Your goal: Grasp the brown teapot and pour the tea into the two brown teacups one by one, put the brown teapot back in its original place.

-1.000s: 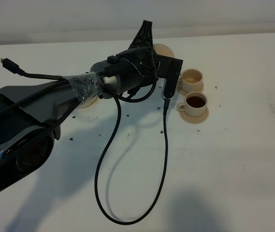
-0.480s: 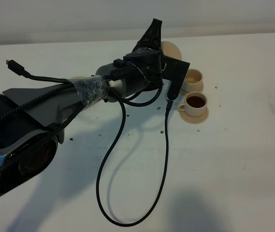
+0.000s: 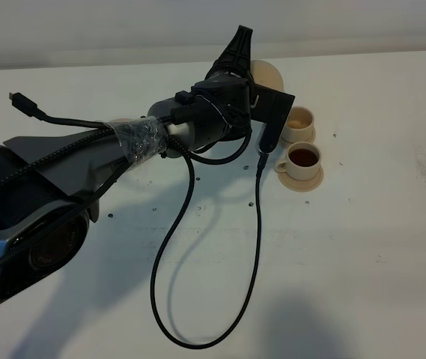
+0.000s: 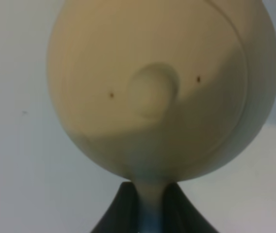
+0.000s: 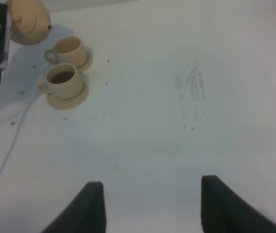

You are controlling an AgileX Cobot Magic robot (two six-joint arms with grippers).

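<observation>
Left pincer (image 4: 149, 211): clamped on teapot (image 4: 157, 87), held aloft just beside far cup (image 3: 298, 120).
Right pincer (image 5: 152, 204): spread, empty, above table (image 3: 362, 247).
Near cup (image 3: 304, 157): holds dark tea.
Far cup: looks unfilled; bring teapot over it, tilt slowly.

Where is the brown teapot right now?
The brown teapot is near top centre of the exterior high view, held in the left hand, just left of the farther teacup.

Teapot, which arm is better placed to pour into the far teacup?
Left: the left gripper is shut on the brown teapot beside the far teacup, which shows no dark tea. The right gripper is open, empty, and well away from it.
</observation>
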